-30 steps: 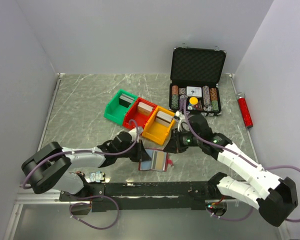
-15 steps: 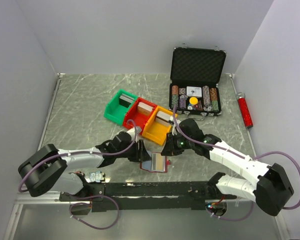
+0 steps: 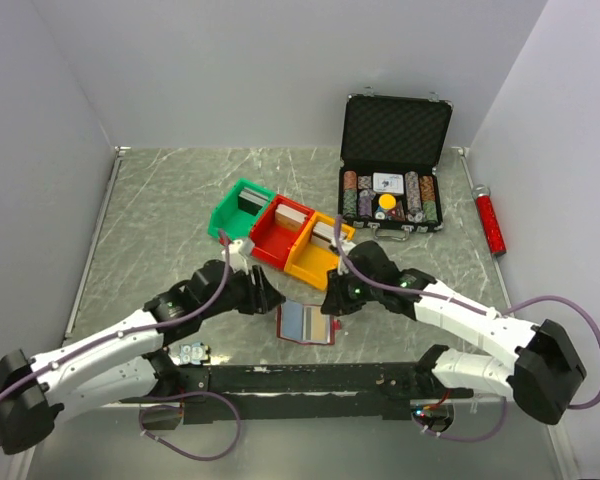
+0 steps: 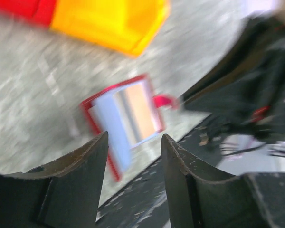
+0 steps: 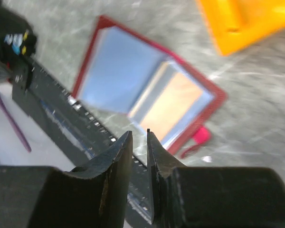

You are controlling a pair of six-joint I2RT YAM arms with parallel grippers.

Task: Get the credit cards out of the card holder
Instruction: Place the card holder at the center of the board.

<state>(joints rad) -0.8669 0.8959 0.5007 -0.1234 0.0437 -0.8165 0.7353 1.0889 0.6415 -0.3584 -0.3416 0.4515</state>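
Note:
The card holder (image 3: pixel 306 340) lies open and flat on the table near the front edge, its red strap tab (image 5: pixel 201 135) pointing right. Inside it sit the credit cards, one pale blue (image 3: pixel 293 320) and one tinted orange (image 3: pixel 320 323). My left gripper (image 3: pixel 270 298) hovers just left of the holder, open and empty. In the left wrist view the holder (image 4: pixel 88 107) shows beyond the spread fingers (image 4: pixel 85 156). My right gripper (image 3: pixel 330 303) is at the holder's upper right corner. In the right wrist view its jaws (image 5: pixel 138 133) stand a slit apart, empty, above the holder's (image 5: pixel 88 61) near edge.
Green (image 3: pixel 238 212), red (image 3: pixel 277 228) and yellow (image 3: pixel 318 252) bins with card decks stand just behind the holder. A black chip case (image 3: pixel 393 195) is open at the back right. A red tube (image 3: pixel 491 222) lies by the right wall. A black rail (image 3: pixel 300 378) runs along the front.
My left gripper opened, let go of the card holder and drew back to the left. The holder now lies flat. My right gripper came in toward its upper right corner.

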